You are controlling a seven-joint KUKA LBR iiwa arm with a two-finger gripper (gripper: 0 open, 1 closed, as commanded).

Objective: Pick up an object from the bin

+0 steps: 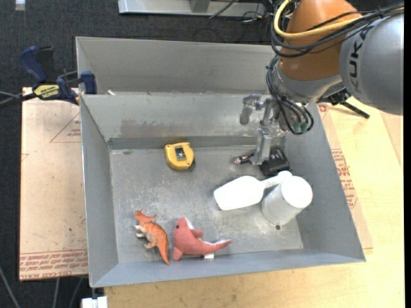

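camera view gives little to read: the letters "ku" stand on the grey arm (pixel 385 56) at the right, and the yellow tape measure (pixel 179 156) has a dark label on its face too small to make out. the grey metal bin (pixel 160 117) has sloped walls and a scuffed, speckled floor, and it stands on light wood and cardboard. the arm's wrist carries an orange cover (pixel 318 34) with yellow and black cables looped around it. below it the fingers (pixel 264 145) hang into the back right part of the bin, low over the floor, with a small black thing (pixel 275 166) just beside their tips. i cannot tell whether they are open or closed, or whether they touch that black thing. just in front of it lies a white scoop-shaped thing (pixel 239 193), touching a white cup (pixel 289 197) that stands upright. the tape measure sits well apart to the left, near the back wall. an orange dinosaur (pixel 153 235) and a pink shark (pixel 189 240) lie side by side at the front left.
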